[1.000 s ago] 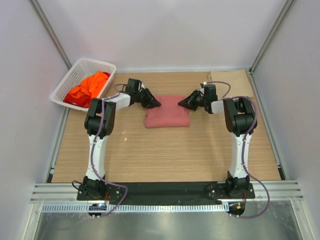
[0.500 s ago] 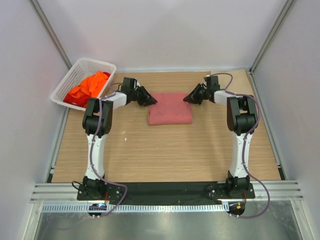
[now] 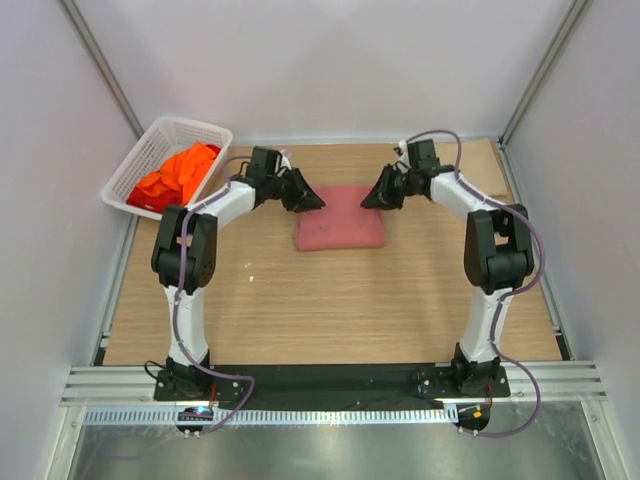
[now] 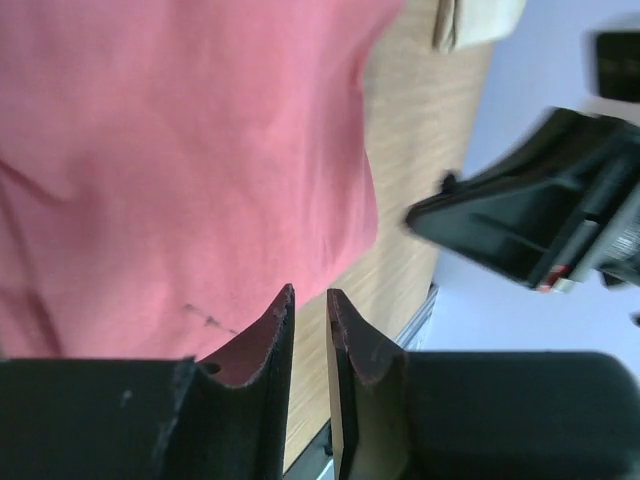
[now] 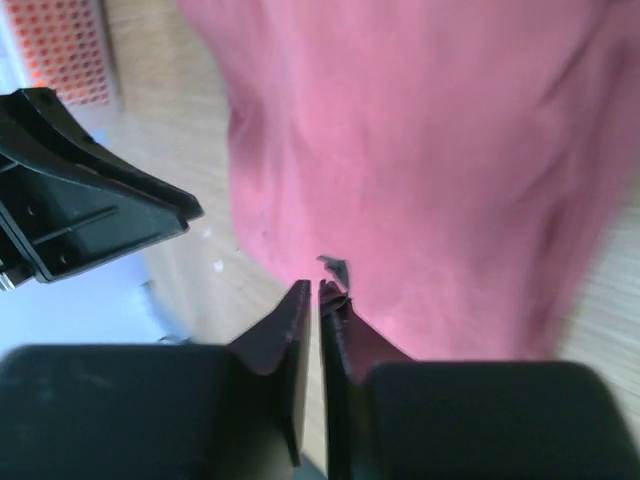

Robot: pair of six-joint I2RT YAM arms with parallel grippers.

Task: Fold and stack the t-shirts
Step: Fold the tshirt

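Both arms have risen a little over the last second, elbows out, and the pink shirt lies below them.

Left gripper: jaws a slit apart, nothing between them, hanging over the pink shirt at its far-left corner. Right gripper: cracked open too, empty, at the far-right corner.

Shirt lies folded flat on the surface, between the two grippers and just base-side of them. Its long axis runs left-right. Neither arm is nearer.

Count: one pink shirt out, one basket far-left with an orange-red heap, number of shirts in it unclear. My guess is the left arm fetches next, since it's closest to the basket.
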